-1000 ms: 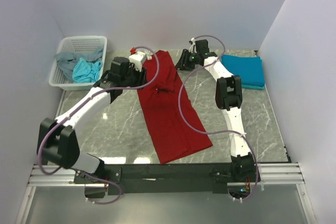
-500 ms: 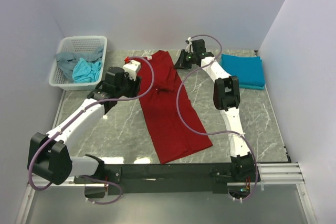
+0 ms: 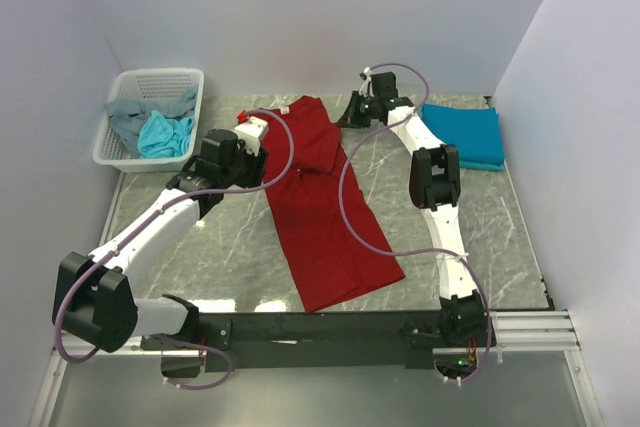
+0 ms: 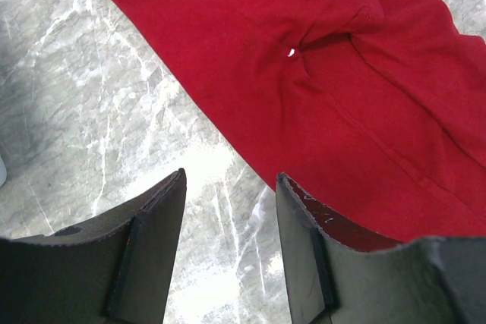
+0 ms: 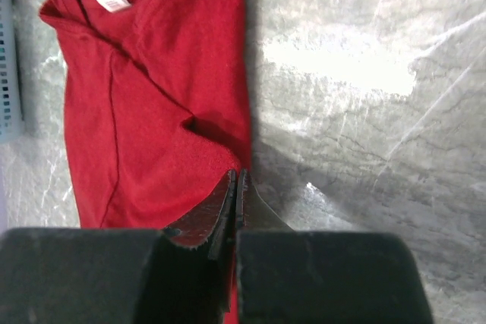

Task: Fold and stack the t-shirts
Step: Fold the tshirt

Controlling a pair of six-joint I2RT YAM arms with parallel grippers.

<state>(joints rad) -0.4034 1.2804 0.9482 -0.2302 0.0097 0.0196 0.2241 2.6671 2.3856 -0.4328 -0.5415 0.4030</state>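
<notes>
With right pincer (image 5: 236, 174) closed on edge of dark red t-shirt (image 5: 152, 104), lower open left pincer (image 4: 229, 180) onto opposite edge, pinch cleanly

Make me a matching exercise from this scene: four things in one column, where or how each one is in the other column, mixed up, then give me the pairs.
Column one
1. dark red t-shirt
2. teal-blue t-shirt
3. left gripper
4. right gripper

Column two
A. folded, at the far right
B. open, hovering beside the red cloth's edge
C. spread out lengthwise in the middle
D. shut on the red cloth's edge

Pairs: 1-C, 2-A, 3-B, 4-D
</notes>
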